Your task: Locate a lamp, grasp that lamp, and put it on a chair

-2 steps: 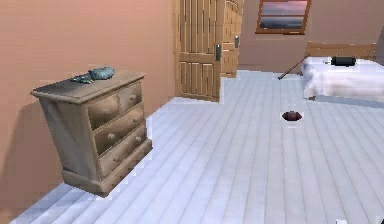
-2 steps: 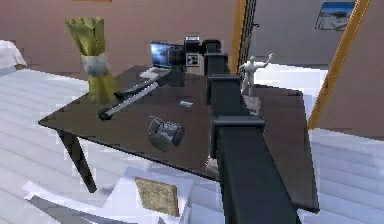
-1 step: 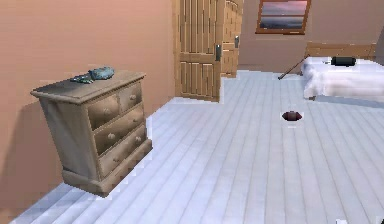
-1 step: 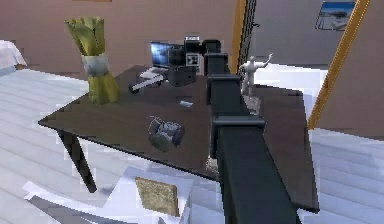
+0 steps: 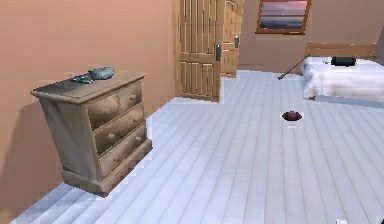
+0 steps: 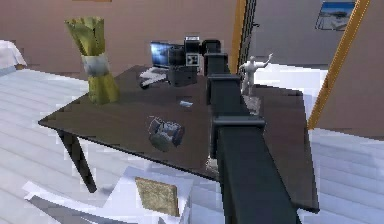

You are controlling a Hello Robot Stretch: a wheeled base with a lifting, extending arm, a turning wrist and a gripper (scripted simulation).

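Note:
My arm point(image 6: 235, 130) rises as a dark bar over a dark table point(image 6: 110, 125) in the arm side view. Its far end reaches a cluster of dark boxy shapes near the table's back, where I take the gripper point(image 6: 186, 68) to be. Things stand on the table right behind it, so I cannot tell whether it holds anything. A small pale upright figure point(image 6: 254, 72) stands just right of the arm. No shape here reads clearly as a lamp. A white chair point(image 6: 95, 203) sits at the table's near edge with a tan square point(image 6: 157, 196) on it.
On the table are a vase of yellow stalks point(image 6: 95, 62), a screen point(image 6: 160, 54) and a grey mug-like thing point(image 6: 165, 133). The forward view has a wooden dresser point(image 5: 95, 125) at left, an open door point(image 5: 200, 48), a bed point(image 5: 345, 78) and a small dark thing point(image 5: 291, 116) on the floor.

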